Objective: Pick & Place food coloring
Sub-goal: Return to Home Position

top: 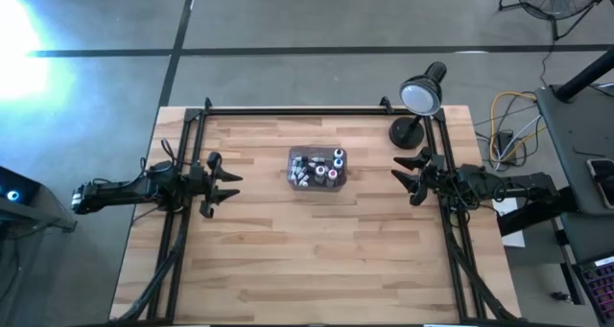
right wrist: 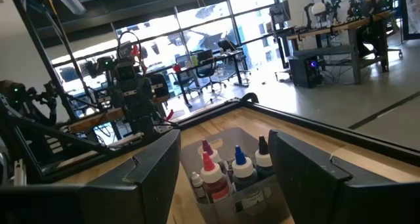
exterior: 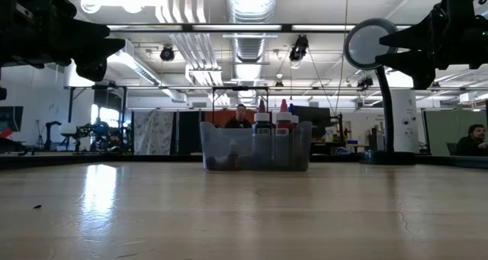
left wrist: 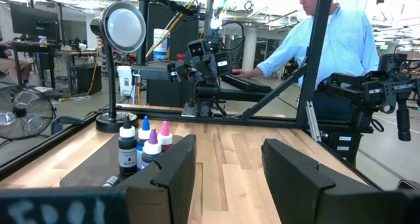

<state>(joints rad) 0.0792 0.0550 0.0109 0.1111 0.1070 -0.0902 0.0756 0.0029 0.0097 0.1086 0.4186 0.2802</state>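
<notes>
Pale wooden table (top: 317,260): tiny capped food coloring bottles (top: 319,170) inside clear grey plastic tray (top: 293,155), centre. Left gripper (top: 230,186), right gripper (top: 402,178) at opposite edges, fingers apart, empty; home both slowly, clear of tray

Left gripper (top: 228,185) is noted with fingers (left wrist: 167,181) partly open and nothing held between them. The left arm (top: 125,188) is laid out straight behind it. Right gripper (top: 403,176) is directed squarely at the left one, well apart from it, with fingers (right wrist: 154,175) likewise parted and empty. The right arm (top: 499,185) is extended behind it.
</notes>
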